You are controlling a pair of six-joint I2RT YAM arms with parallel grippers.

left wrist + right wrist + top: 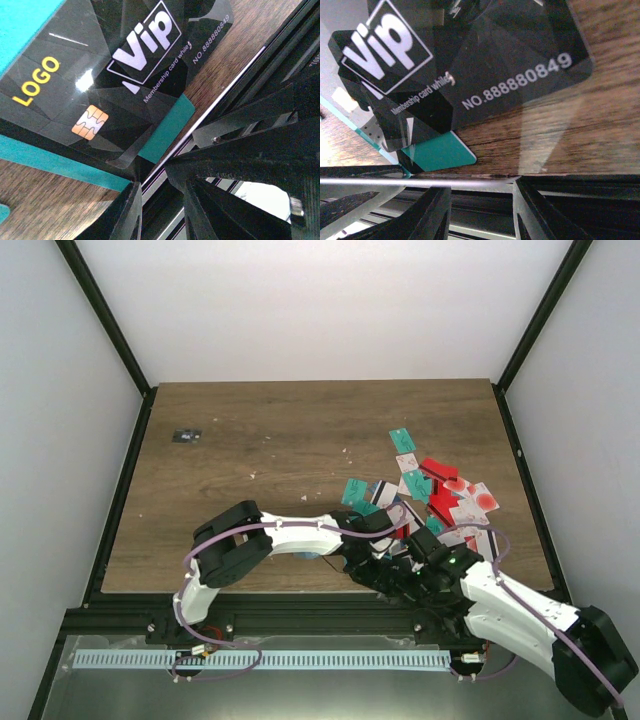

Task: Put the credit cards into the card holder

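Two grippers are working at the near edge of the table [280,440]: the left gripper [161,187] is showing a narrow gap, the right gripper [480,192] a wider one, nothing visible between either pair. Just beyond them a black card [100,75] is lying over a teal card [165,132], reading "VIP", "Membership card", "LOGO", "NO.888880849". Most credit cards [435,490] are sitting heaped at right and the card holder is only partly showing, so nearly everything is looking undone.

Table [300,430]: dark wood-grain top, black frame around it. On it: credit cards [438,470], loose overlapping heap, right side, teal, red and white; small black object [186,435], white marks, far left, well apart; pale specks [345,452], scattered
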